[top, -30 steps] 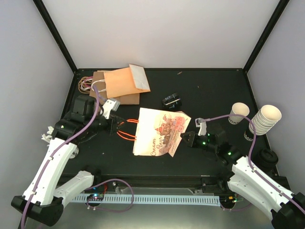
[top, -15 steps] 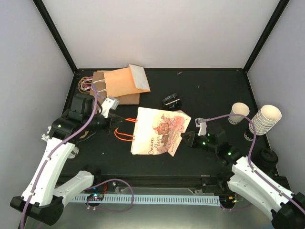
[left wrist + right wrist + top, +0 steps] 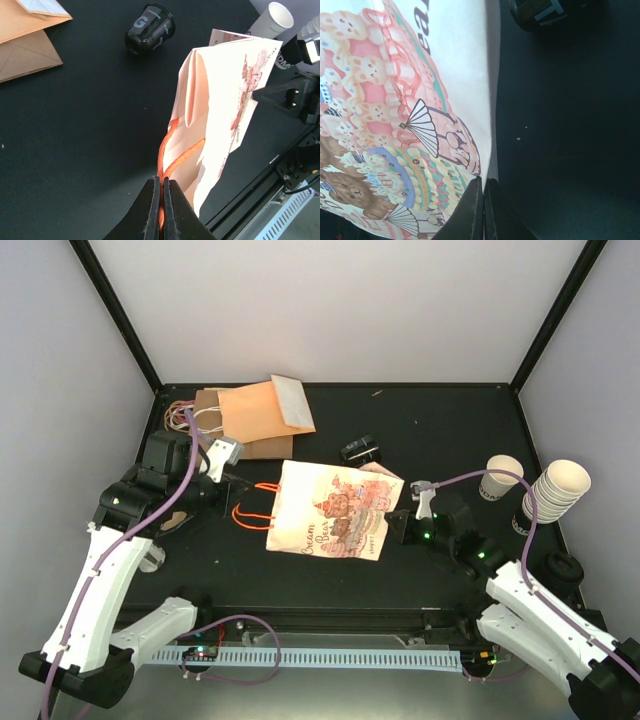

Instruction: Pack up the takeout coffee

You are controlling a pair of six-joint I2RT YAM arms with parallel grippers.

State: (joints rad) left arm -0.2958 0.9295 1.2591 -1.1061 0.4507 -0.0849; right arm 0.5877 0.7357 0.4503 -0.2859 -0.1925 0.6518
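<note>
Top external view: looking down on a black table point(image 3: 440, 430) walled in white. Near its middle, a printed paper bag point(image 3: 330, 510), cream with a cake-and-bears picture, stretched between both arms. At the back left corner, a pile of flat brown and orange paper bags point(image 3: 255, 415). By the right edge, a stack of nested cream cups point(image 3: 555, 490). Just beside it to the left, the takeout coffee point(image 3: 501, 476), upright on the table, well apart from the printed bag and touched by neither arm. Behind the printed bag, a black cup point(image 3: 360, 450) lying on its side. Through the left wrist camera, the left gripper point(image 3: 161, 182) clenched on the orange cord handles point(image 3: 186, 152), fingers pressed together around the cord. Through the right wrist camera, the right gripper point(image 3: 483, 182) pinched tight on the printed bag's edge opposite the handles.
</note>
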